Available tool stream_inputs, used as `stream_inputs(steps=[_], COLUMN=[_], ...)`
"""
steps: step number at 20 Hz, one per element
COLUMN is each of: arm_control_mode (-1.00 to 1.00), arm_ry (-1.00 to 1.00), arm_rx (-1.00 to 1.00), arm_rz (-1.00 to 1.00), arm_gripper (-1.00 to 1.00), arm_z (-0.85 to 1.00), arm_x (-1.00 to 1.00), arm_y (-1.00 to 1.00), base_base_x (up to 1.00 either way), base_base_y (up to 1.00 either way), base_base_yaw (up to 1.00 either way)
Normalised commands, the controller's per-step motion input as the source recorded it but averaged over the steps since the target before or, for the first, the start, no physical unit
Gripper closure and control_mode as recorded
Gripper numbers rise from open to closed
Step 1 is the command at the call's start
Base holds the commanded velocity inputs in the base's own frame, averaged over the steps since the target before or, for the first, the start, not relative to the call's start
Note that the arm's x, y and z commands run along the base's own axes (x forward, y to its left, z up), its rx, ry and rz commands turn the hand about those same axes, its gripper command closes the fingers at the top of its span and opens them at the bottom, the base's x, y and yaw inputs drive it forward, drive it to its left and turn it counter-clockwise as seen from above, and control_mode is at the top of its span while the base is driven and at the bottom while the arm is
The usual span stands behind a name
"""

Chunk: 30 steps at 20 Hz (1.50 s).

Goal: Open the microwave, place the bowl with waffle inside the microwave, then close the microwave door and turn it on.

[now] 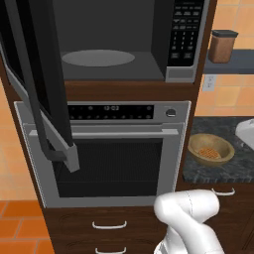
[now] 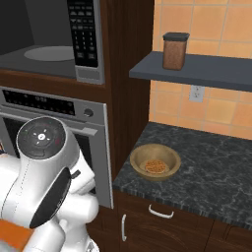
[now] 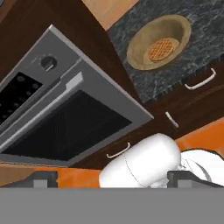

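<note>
**Bowl lies below and to the right of the pincer, door already swung wide**

Gripper (image 3: 111,177) sits above counter height in front of the cabinets, its two small dark finger tips wide apart at the bottom of the hand view with nothing between them — released, holding nothing; it looks out over the silver oven with the horizontal bar handle (image 3: 65,118) and across to the dark speckled stone counter (image 3: 205,48).

The round tan wooden bowl (image 3: 140,52) rests on that counter, upright, near the counter's corner beside the dark wood cabinet column; the small orange-brown waffle (image 3: 162,49) lies flat in its bottom. In the hand view the bowl lies toward the upper right, well apart from the finger tips; the base views place it to the right of the oven (image 1: 106,149) and lower than the microwave — so the reach, as I judge it, goes rightward and down to the counter.

The large black-and-silver built-in microwave (image 1: 176,44) stands open above the oven; its wide dark-glass door (image 1: 37,84) hangs out to the left, and the grey round turntable (image 1: 98,58) lies bare inside. Opening looks done; fetching the bowl (image 2: 154,161) seems the step in hand.

The bowl is round, so no long axis decides the grip; the rim on the near side is likely the place to take it; a brown canister with a black lid (image 2: 175,50) stands on the shelf above, well clear.
</note>
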Motion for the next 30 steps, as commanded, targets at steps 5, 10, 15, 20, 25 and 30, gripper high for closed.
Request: stream_inputs(steps=[5,10,15,20,25,30], arm_control_mode=[-1.0,-1.0,-1.0,-1.0,-1.0,-1.0], arm_ry=[0.26,0.17,0.04,0.03,0.0,0.03], arm_rx=[0.0,0.0,0.0,0.0,0.0,0.0], arm_rz=[-0.26,-0.11,-0.01,0.0,0.03,0.14], arm_gripper=[-1.0,-1.0,-1.0,-1.0,-1.0,-1.0], arm_z=[-0.29,-0.32,-0.39,-0.41,-0.42,-0.49], arm_x=[0.43,0.37,0.42,0.5,0.51,0.51], arm_y=[-0.86,-0.84,-0.56,-0.38,-0.32,-0.31], base_base_x=[0.0,0.0,0.0,0.0,0.0,0.0], base_base_y=[0.0,0.0,0.0,0.0,0.0,0.0], base_base_yaw=[0.0,0.0,0.0,0.0,0.0,0.0])
